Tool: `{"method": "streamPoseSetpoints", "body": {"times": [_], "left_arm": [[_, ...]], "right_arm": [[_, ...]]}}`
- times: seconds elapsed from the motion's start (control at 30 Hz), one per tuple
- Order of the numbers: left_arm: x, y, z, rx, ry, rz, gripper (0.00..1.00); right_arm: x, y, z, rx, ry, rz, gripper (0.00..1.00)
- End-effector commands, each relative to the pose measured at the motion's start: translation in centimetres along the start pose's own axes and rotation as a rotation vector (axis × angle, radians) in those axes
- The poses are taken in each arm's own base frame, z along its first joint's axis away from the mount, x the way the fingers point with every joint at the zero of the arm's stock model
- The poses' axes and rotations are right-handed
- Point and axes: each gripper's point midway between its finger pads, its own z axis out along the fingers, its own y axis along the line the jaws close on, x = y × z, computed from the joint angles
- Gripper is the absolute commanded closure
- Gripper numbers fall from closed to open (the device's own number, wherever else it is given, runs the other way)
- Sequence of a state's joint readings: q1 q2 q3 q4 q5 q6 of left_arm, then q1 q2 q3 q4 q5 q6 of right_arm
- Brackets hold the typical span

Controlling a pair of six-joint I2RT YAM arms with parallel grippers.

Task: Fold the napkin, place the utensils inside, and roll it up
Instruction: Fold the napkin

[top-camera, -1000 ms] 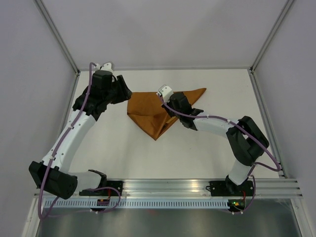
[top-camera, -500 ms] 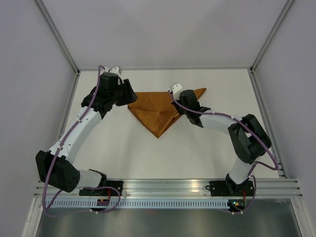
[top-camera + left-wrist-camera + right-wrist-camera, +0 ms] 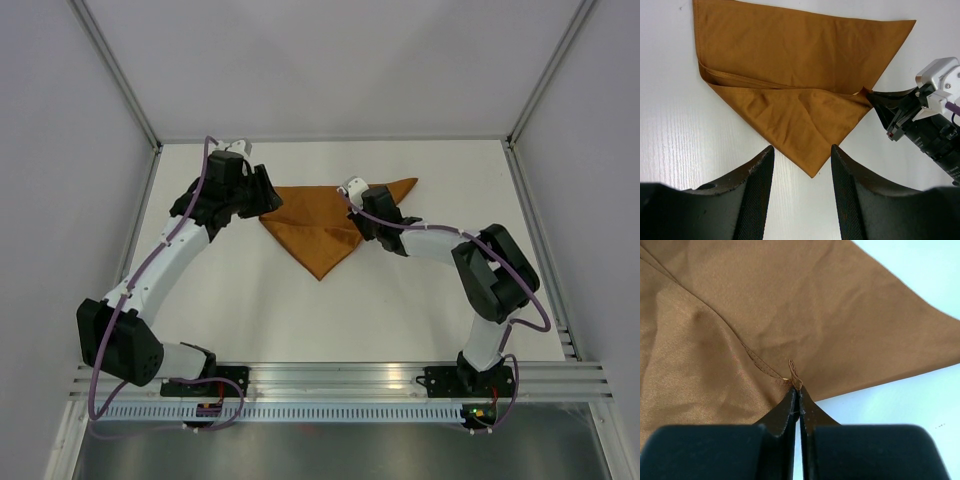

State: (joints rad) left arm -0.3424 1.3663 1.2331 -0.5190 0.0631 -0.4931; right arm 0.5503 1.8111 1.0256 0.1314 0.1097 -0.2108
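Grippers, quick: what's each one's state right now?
Left gripper: open, holding nothing.
Right gripper: shut, pinching a folded corner of the napkin.

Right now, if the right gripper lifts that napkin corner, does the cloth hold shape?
Probably not: the napkin shows soft creases and a folded flap, so it should drape from the corner pinched in the right gripper. Likely light, since its thin layers lie flat on the table. Pushed, it would probably bunch, not slide whole.

Top view looks down from the near side — wrist views sit close, all sharing the napkin (image 3: 318,228).
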Motion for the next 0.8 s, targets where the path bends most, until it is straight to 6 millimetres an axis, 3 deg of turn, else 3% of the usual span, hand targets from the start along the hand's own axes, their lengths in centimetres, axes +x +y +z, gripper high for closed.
{"method": "streamPoseSetpoints", "body": {"times": [0.0,0.2,0.3,0.47,0.5,0.73,0.77], "left_arm": [[-0.5,-0.7,0.2,0.044,-0.017,0.019,0.46],[-0.7,-1.1,0.4,0.062,-0.015,0.018,0.45],[-0.6,-1.2,0.6,0.073,-0.009,0.017,0.45],[0.4,-1.4,1.0,0.098,0.015,0.013,0.45],[0.5,-1.5,1.0,0.109,0.018,0.012,0.45],[3.8,-1.9,2.5,0.178,0.072,-0.013,0.46],[3.8,-2.5,2.8,0.202,0.062,-0.009,0.46]], "right_arm": [[-1.1,-0.5,0.1,-0.008,0.011,0.021,0.85],[-2.2,-1.8,-0.5,0.01,0.016,0.059,0.56],[-2.5,-2.9,-0.8,0.009,0.03,0.091,0.48],[-3.2,-4.5,-1.0,-0.014,0.037,0.161,0.46],[-3.7,-5.9,-1.1,0.003,0.03,0.193,0.46],[-1.8,-8.1,-0.8,-0.076,0.146,0.386,0.46],[-1.4,-9.4,-0.7,-0.061,0.152,0.439,0.46]]}}
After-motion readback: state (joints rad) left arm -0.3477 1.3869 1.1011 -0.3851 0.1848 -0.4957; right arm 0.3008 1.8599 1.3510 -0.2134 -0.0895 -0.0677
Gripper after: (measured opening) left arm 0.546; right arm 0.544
